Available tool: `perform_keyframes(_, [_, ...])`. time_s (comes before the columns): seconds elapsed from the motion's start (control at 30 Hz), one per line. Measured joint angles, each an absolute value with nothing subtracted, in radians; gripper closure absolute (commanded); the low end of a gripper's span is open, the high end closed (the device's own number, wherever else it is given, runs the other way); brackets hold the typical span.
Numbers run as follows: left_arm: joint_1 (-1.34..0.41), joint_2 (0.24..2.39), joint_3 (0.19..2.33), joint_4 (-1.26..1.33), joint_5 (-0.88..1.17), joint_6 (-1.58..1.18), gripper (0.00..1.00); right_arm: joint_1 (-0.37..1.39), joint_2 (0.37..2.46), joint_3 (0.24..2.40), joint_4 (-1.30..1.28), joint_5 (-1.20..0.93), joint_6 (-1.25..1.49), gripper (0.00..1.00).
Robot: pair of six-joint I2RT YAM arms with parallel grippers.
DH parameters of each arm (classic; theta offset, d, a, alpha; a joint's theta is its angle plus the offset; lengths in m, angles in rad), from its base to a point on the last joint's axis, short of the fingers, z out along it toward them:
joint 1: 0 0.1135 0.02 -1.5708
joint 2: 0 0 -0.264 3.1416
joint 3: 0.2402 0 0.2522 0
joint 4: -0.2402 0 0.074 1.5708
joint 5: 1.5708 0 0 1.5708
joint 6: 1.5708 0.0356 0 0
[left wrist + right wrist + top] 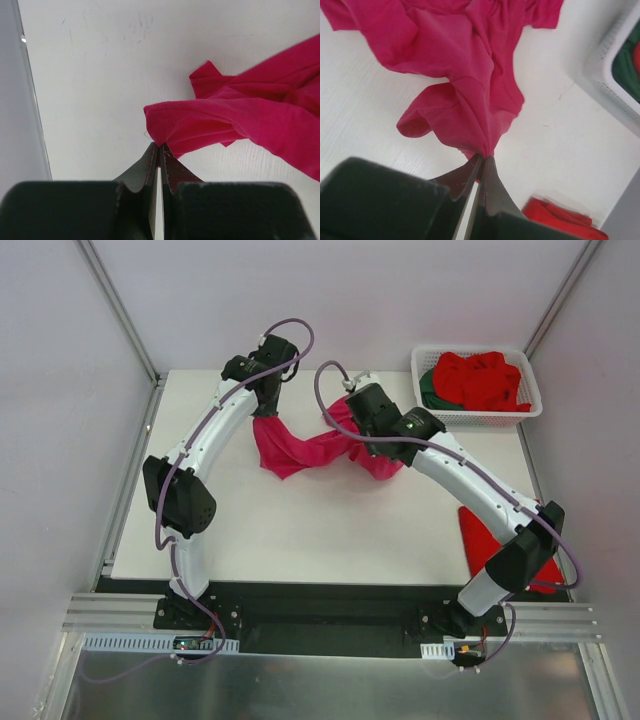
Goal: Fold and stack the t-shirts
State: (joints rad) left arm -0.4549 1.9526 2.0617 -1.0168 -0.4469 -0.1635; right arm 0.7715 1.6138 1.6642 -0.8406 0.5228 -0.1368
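Note:
A magenta-pink t-shirt [305, 450] hangs crumpled between both grippers near the back middle of the table. My left gripper [268, 412] is shut on one edge of the magenta-pink t-shirt [235, 117], pinched at the fingertips [160, 149]. My right gripper [352, 430] is shut on a bunched fold of the same magenta-pink t-shirt [465, 80], gathered at its tips [483, 157]. A folded bright red t-shirt [482, 540] lies at the table's right front, partly under the right arm. More red t-shirts [482, 378] and a dark green one [430, 390] sit in the basket.
The white slotted basket [530, 410] stands at the back right corner, its wall showing in the right wrist view [605, 80]. The white table [300, 530] ends at grey side walls, with a rail along the left edge [30, 100].

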Motion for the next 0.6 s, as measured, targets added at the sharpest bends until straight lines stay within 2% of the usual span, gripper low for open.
perform_keyframes(0.23, [-0.455,1.921,2.060,-1.021,-0.539,-0.163,1.00,0.771,1.639,1.666,-0.859,0.686,-0.179,0.99])
perform_keyframes(0.6, [-0.458,1.622,2.029,-1.010,-0.765,-0.143,1.00,0.768,1.678,1.744,-0.853,0.923,-0.271,0.99])
